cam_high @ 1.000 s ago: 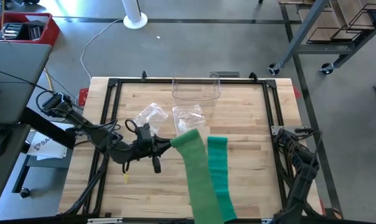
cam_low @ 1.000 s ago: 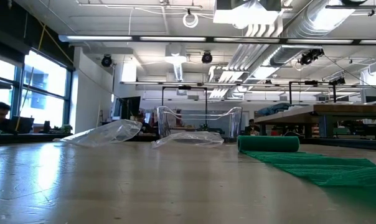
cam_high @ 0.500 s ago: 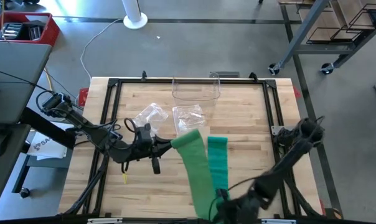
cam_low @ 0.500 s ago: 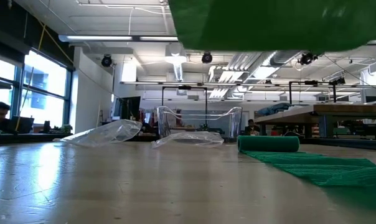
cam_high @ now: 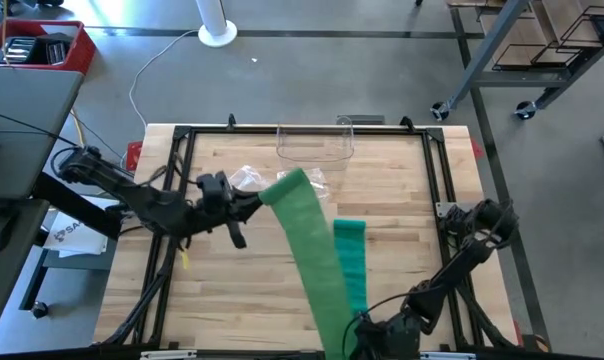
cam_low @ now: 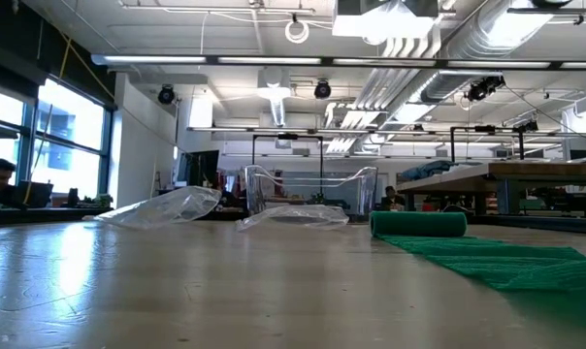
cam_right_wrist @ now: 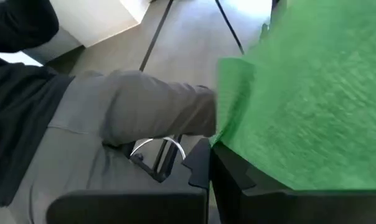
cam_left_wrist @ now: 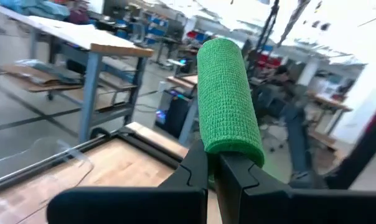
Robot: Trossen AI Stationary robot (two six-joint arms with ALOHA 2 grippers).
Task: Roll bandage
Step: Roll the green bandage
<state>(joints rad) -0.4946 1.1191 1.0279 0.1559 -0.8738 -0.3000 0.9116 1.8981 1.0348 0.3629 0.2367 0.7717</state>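
My left gripper (cam_high: 250, 203) is shut on the rolled end (cam_high: 282, 188) of a light green bandage, held above the table's middle left. Its loose strip (cam_high: 317, 265) slants down to the table's near edge. My right gripper (cam_high: 365, 330) is shut at that near edge, beside the strip's near end; in the right wrist view the green cloth (cam_right_wrist: 300, 93) fills the space just past the fingers. A darker green bandage (cam_high: 352, 262) lies flat on the table, its rolled far end (cam_low: 419, 224) resting on the wood. My left gripper pinches the end of the light green roll (cam_left_wrist: 224, 152) between its two fingers. The fingers lie level, coming from the table's left, and the roll (cam_left_wrist: 228, 93) sticks out beyond their tips. The roll is lifted clear and the strip trails down from it. My right gripper has the cloth's edge (cam_right_wrist: 220, 140) right at its fingertips; whether it touches or pinches it I cannot tell.
Two crumpled clear plastic bags (cam_low: 162, 206) (cam_low: 293, 215) and a clear container (cam_high: 315, 145) sit toward the far edge. A black frame (cam_high: 182, 135) borders the table. A person's grey-clad leg (cam_right_wrist: 144, 112) shows beyond the near edge.
My left gripper has risen and gone toward the table's far left, carrying the rolled end up, so the strip now slants more steeply. My right gripper has come down and back in from beyond the near edge to beside the strip's near end.
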